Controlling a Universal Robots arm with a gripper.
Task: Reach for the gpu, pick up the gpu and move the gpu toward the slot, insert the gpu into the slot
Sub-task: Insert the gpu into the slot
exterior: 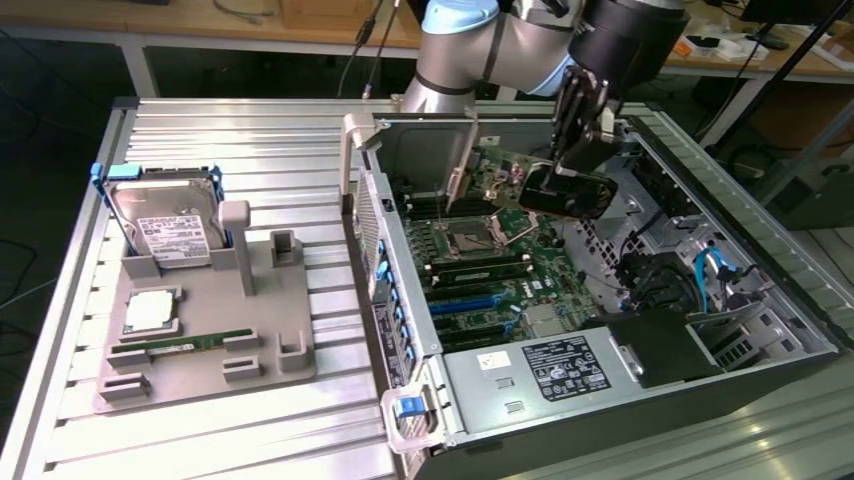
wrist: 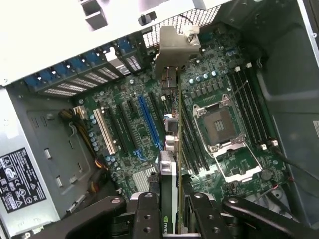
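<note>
My gripper (wrist: 172,205) is shut on the gpu (wrist: 171,167), which the wrist view sees edge-on between the two black fingers (wrist: 145,211). Its silver end bracket (wrist: 175,46) points toward the case's rear wall. The card hangs above the green motherboard (wrist: 132,94), beside the long blue slot (wrist: 149,122) and apart from it, on the processor-socket side. In the exterior view the gripper (exterior: 577,160) holds the gpu (exterior: 561,190) by its black cooler over the upper part of the open case. The blue slot (exterior: 467,298) lies lower on the board.
The square silver processor socket (wrist: 219,127) and black memory slots (wrist: 249,107) lie beside the card. A power supply (exterior: 561,365) fills the case's near end. Outside the case, a grey fixture (exterior: 200,350) carries a hard drive (exterior: 167,225), a processor (exterior: 150,312) and a memory stick (exterior: 180,343).
</note>
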